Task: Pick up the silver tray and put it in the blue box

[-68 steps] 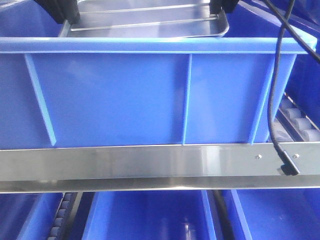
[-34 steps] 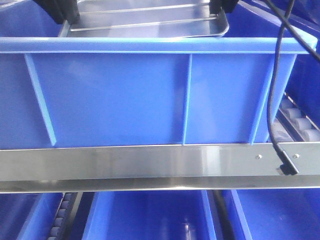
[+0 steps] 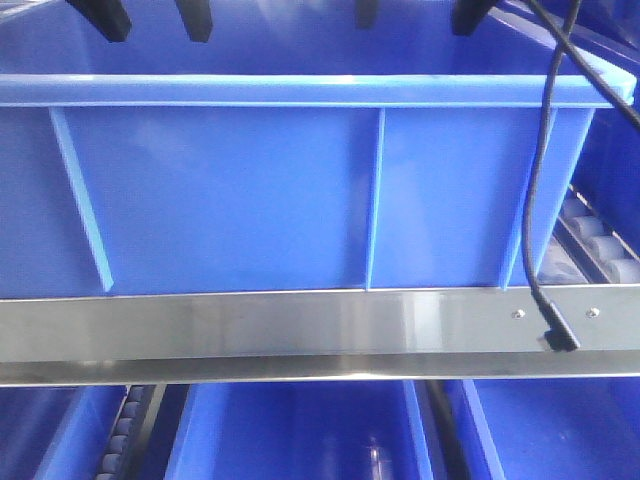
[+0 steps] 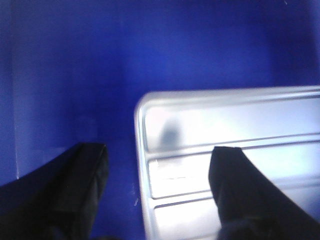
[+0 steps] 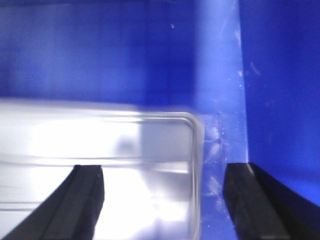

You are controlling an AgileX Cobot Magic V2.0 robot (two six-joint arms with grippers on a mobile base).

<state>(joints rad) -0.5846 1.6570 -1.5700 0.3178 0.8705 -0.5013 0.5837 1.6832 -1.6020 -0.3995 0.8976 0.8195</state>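
Tray [image 4: 235,150]: gone from above the box [image 3: 300,190] rim in the front view since half a second ago; it now lies inside the box, on the blue floor, as both wrist views show. Left gripper [image 4: 157,165]: fingers spread wide, one over the blue floor, one over the tray's corner, holding nothing. Right gripper [image 5: 162,185]: likewise wide open, straddling the tray's far corner, empty. Steel bar [image 3: 250,325]: runs below the box front. Black cable [image 3: 540,200]: hangs at right.
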